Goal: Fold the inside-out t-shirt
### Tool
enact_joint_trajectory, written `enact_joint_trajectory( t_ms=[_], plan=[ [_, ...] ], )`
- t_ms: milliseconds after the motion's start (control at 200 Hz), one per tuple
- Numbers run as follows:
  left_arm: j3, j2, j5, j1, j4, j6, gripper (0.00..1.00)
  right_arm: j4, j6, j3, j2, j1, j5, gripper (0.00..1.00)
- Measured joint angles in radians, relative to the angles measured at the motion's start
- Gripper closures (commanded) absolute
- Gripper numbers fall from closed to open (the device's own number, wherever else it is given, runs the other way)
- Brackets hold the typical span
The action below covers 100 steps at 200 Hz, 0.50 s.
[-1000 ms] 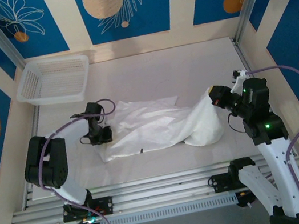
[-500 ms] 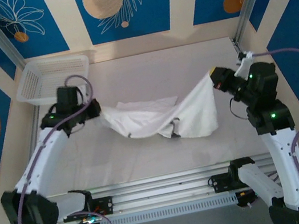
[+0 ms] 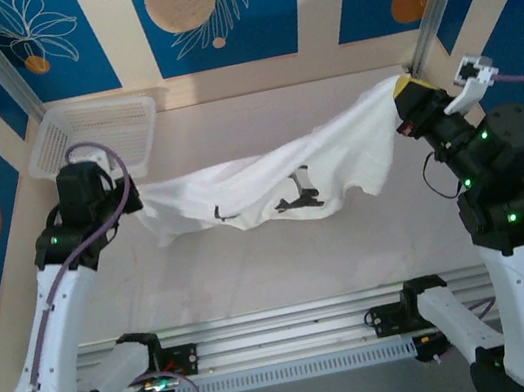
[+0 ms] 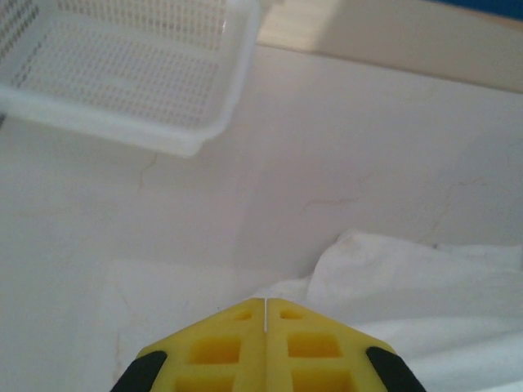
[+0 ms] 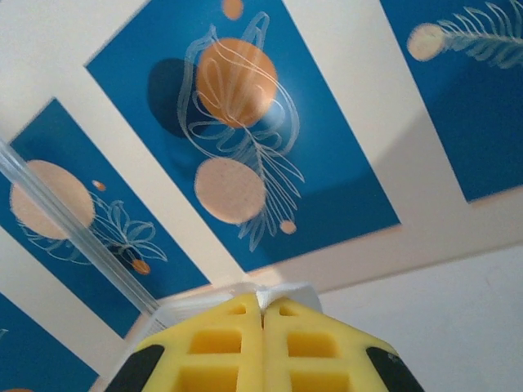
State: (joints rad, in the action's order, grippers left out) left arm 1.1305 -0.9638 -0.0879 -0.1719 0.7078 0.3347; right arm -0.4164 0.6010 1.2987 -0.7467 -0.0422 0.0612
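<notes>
So the wrinkled, thin white cloth t-shirt [image 3: 259, 181] is hanging stretched between the two arms, sagging in the middle above the pale bench [image 3: 286, 273], and I can't tell if the low edge brushes it. The left pincer [image 3: 128, 194] is pressed together, pinching one end. The right pincer [image 3: 405, 95] is pinching the other end the same way, held higher up by the right post. The white plastic mesh basket [image 3: 95, 139] sits in the far-left corner, well apart. Progress-wise I'd say no fold is made yet; this looks like the spreading-out stage. Laying it flat and every actual fold are left to do.
</notes>
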Motion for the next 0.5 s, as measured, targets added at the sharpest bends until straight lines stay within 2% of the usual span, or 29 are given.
enact_joint_trajectory(
  t_ms=[75,160,205,350,500],
  plan=[
    [-0.159,0.112,0.005,0.002,-0.015,0.051,0.92,-0.007,0.000,-0.118,0.085,0.000,0.047,1.00],
    [-0.326,0.263,0.010,0.002,-0.008,0.100,0.68,-0.034,0.002,-0.269,0.208,0.002,0.125,1.00],
    [-0.396,0.342,0.021,0.002,-0.011,0.134,0.61,-0.046,0.010,-0.339,0.278,0.002,0.165,1.00],
    [-0.512,0.503,0.087,0.002,-0.029,0.200,0.57,-0.047,0.041,-0.488,0.453,0.002,0.224,1.00],
    [-0.517,0.412,0.171,0.002,-0.096,0.208,0.57,-0.032,0.072,-0.554,0.448,0.003,0.150,1.00]
  ],
)
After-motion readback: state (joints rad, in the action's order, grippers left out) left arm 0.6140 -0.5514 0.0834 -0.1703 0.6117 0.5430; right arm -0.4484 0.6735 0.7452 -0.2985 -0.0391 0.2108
